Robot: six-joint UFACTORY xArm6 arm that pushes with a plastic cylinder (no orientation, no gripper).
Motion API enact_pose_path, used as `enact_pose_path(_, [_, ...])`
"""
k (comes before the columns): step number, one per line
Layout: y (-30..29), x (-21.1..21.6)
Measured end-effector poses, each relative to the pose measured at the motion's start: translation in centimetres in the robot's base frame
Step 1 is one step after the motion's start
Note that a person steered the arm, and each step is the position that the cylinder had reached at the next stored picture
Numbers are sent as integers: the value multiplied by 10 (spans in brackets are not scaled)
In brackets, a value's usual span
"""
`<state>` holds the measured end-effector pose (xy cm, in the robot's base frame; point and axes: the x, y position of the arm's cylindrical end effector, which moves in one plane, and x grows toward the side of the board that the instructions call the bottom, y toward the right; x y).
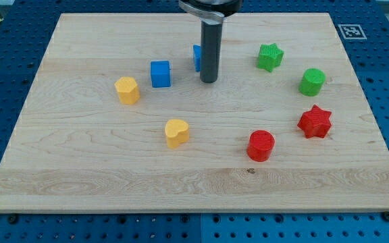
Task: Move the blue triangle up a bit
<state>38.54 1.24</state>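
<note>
My tip (209, 81) rests on the table (80, 169) just right of the blue triangle (197, 57), which the rod mostly hides near the view's top centre; whether they touch, I cannot tell. There are no fingers, only the rod. A blue cube (160, 73) and yellow block (127, 90) lie left, a yellow heart (177, 133) below. Green star (270, 57), green cylinder (311, 82), red star (315, 122) and red cylinder (261, 145) lie right.

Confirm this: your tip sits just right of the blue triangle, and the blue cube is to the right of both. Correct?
Not quite. In the camera view the blue cube lies to the view's left of the blue triangle and my tip; the tip is just right of the triangle.
</note>
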Motion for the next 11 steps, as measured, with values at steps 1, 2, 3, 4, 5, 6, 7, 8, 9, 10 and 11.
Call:
enact_pose_path(1, [-29,-6])
enact_pose_path(2, [-30,-10])
enact_pose_path(3, [-23,-5])
enact_pose_path(4, [-8,-4])
enact_pose_path(5, [-10,-5])
enact_pose_path(6, [-19,-12])
enact_pose_path(7, [-26,-20])
enact_pose_path(8, [-20,-20])
enact_pose_path(9, [-18,-20])
enact_pose_path(10, [-18,-20])
enact_pose_path(11, [-18,-20])
